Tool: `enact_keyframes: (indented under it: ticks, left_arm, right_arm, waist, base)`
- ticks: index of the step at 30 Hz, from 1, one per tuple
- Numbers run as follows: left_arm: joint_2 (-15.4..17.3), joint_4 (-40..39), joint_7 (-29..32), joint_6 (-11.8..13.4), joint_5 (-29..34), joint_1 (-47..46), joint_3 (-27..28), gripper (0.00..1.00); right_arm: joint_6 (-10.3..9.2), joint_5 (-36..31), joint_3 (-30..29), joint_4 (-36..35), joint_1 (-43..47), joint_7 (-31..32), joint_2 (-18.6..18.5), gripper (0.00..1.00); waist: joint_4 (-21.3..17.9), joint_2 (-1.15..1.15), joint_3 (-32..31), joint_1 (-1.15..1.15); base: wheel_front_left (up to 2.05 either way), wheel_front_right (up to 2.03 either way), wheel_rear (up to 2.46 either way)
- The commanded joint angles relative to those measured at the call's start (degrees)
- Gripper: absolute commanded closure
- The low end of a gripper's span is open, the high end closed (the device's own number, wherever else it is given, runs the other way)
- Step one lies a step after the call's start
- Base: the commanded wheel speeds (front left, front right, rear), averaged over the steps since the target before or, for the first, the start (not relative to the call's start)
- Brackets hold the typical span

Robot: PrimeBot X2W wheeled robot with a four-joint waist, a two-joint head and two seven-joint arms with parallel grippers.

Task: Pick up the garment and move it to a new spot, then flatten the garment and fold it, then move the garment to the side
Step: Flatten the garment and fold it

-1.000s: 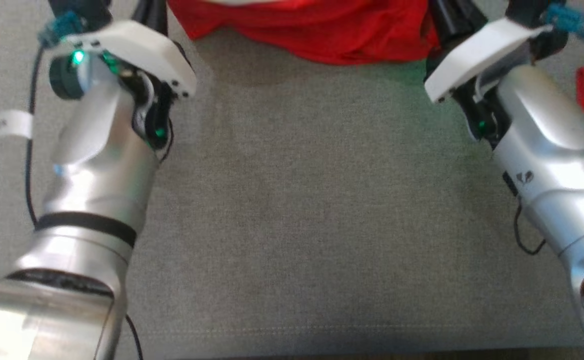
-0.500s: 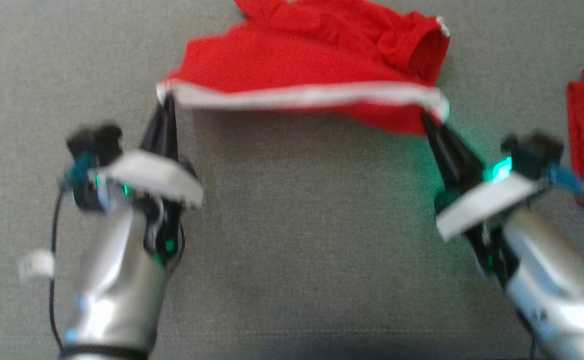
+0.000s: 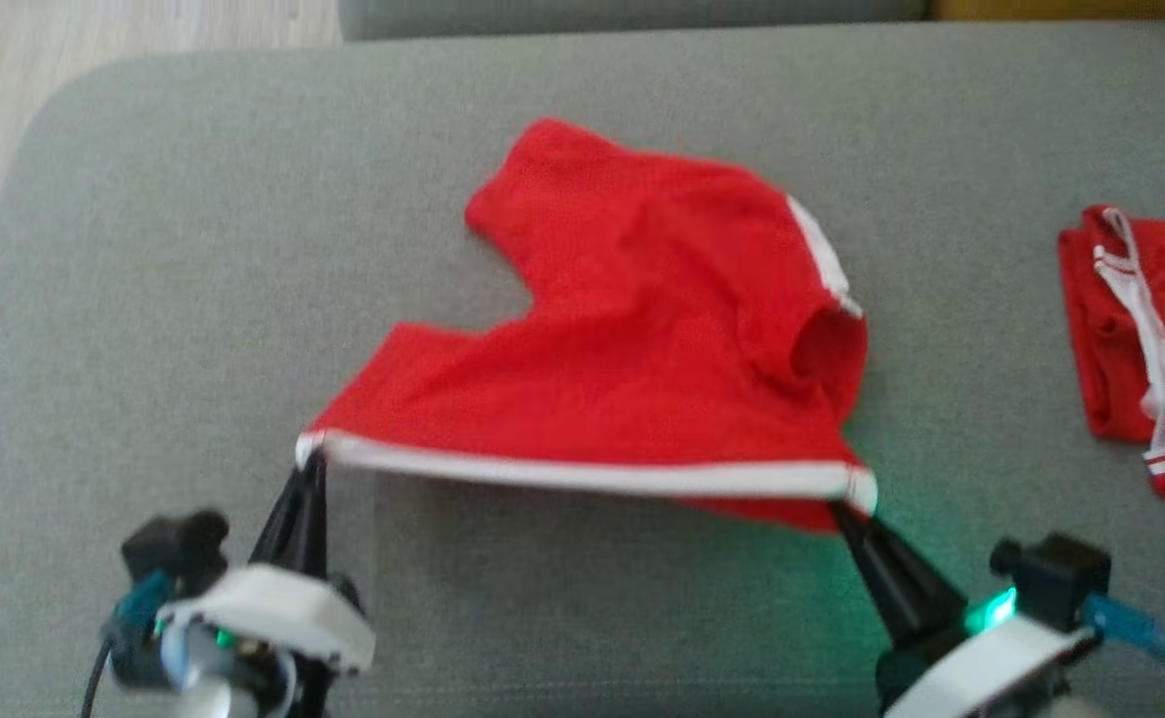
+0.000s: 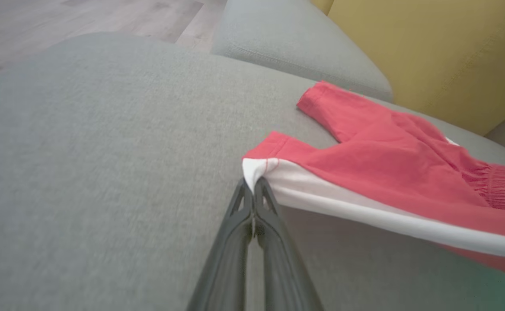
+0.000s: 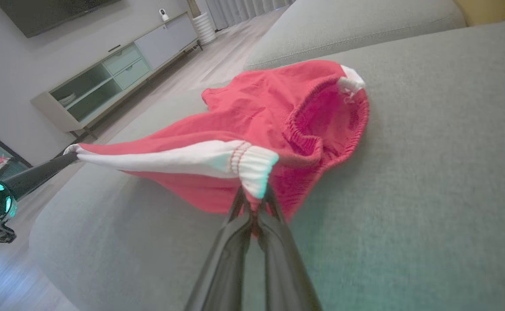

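Grey sofa cushion (image 3: 194, 249): red garment (image 3: 642, 339), near edge raised, far part resting on it. Left gripper (image 3: 311, 463) and right gripper (image 3: 840, 512): jaws pinching white-striped edge's corners. Risk: a thin corner slipping out under tension.

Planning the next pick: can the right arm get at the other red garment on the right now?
Probably not yet: the right gripper is shut on the red shorts. Bare cushion lies between it and the other garment, so the way itself looks free.
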Motion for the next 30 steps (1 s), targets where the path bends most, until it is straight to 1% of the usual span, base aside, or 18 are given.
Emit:
enact_keyframes:
  ticks: [1,3,8,11,14,19,21,25,30]
  left_arm:
    - [1.41,-3.02,0.30,0.82,0.00,-0.46,2.61,1.00]
    - [1.92,-7.42,2.67,2.32,-0.05,3.09,2.84,1.00]
    - [3.16,-15.23,6.68,4.32,-0.21,7.91,3.28,1.00]
    - [3.82,-17.15,8.04,4.29,-0.09,7.55,2.98,1.00]
    - [4.64,-16.93,9.03,3.17,0.12,4.22,2.28,1.00]
    - [6.25,-12.38,12.36,-0.16,-0.34,-5.93,0.89,1.00]
    - [6.37,-9.56,14.58,-1.40,-1.06,-11.23,0.37,1.00]
    - [6.38,-2.55,21.20,-3.22,-2.82,-21.53,-0.67,1.00]
    - [6.72,8.09,27.60,-4.82,-4.40,-33.86,-0.96,1.00]
  right_arm:
    - [-0.04,-0.56,-0.03,-2.58,0.35,0.42,-0.35,1.00]
    - [-0.04,-1.28,-1.11,-5.35,3.72,2.41,0.38,1.00]
    - [-0.04,-2.50,-3.09,-10.31,9.01,6.51,2.27,1.00]
    - [-0.04,-2.34,-4.04,-11.33,9.49,8.13,3.64,1.00]
    - [-0.04,-1.79,-5.32,-11.22,8.80,9.53,5.29,1.00]
    - [-0.04,0.32,-7.70,-9.98,4.98,11.71,9.13,1.00]
    - [-0.04,2.70,-8.80,-9.29,2.77,11.74,11.21,1.00]
    - [-0.04,5.13,-10.18,-7.25,-2.23,13.20,13.20,1.00]
    - [-0.04,8.70,-9.52,-4.94,-8.82,14.29,14.59,1.00]
  waist:
    - [-0.31,0.00,-1.13,0.01]
    - [-0.33,0.00,-1.91,0.01]
    - [-0.53,0.00,-2.52,0.01]
    - [-0.72,0.00,-2.32,0.01]
    - [-0.81,0.00,-1.52,0.01]
    - [-2.31,0.00,1.32,0.01]
    - [-3.20,0.00,2.86,0.01]
    - [-5.89,0.00,6.28,0.01]
    - [-9.23,0.00,9.63,0.01]
  base:
    - [0.00,0.00,0.00]
    - [0.00,0.00,0.00]
    - [0.00,0.00,0.00]
    - [0.00,0.00,0.00]
    - [0.00,0.00,0.00]
    - [0.00,0.00,0.00]
    - [0.00,0.00,0.00]
    - [0.00,0.00,0.00]
    - [0.00,0.00,0.00]
